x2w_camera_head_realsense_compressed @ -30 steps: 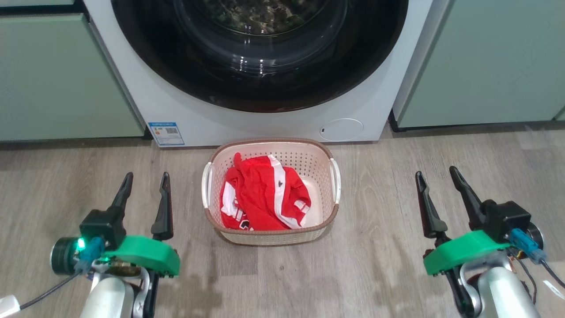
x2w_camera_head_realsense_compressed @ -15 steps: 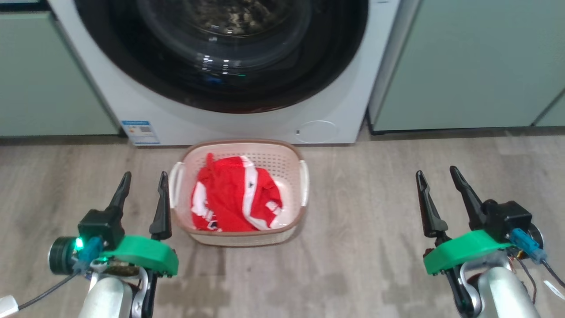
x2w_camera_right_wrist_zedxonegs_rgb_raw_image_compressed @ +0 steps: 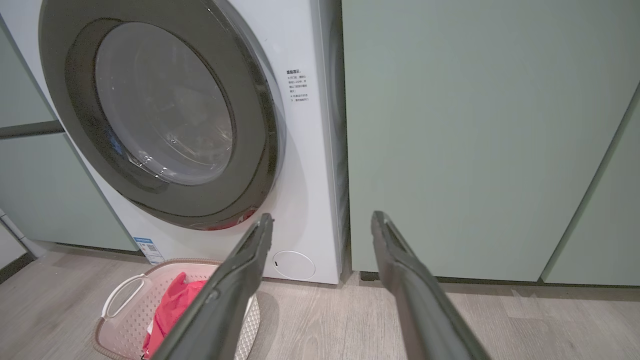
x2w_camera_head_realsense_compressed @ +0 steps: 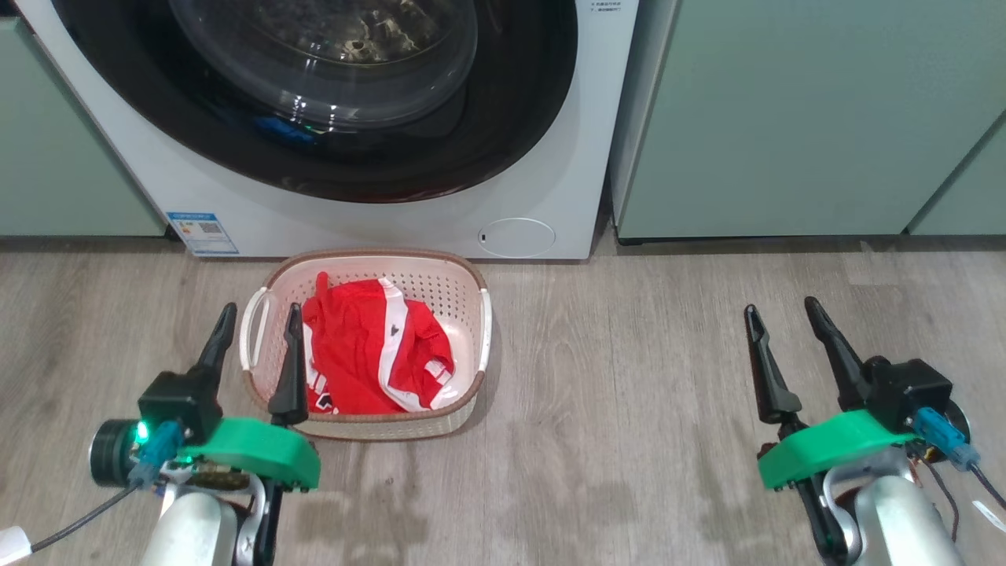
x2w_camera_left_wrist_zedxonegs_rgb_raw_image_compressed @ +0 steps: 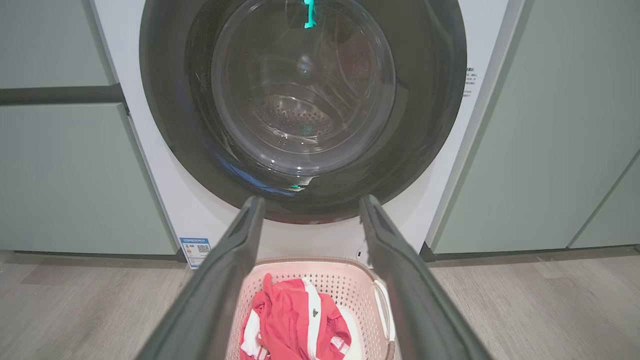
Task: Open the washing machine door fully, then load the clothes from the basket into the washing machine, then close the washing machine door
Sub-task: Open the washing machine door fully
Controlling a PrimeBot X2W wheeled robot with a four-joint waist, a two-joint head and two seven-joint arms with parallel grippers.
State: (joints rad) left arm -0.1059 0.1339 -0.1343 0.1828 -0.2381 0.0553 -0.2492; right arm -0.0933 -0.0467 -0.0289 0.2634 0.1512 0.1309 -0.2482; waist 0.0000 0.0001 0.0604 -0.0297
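Washing machine door [x2w_camera_head_realsense_compressed: 330,86], closed, lies straight before the left claw [x2w_camera_head_realsense_compressed: 261,310]; the right claw [x2w_camera_head_realsense_compressed: 780,306] is further aside; both stand apart, empty.

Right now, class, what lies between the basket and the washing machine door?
The washing machine's white lower front panel, bearing a round service flap, separates the door from the basket, seen in head view.
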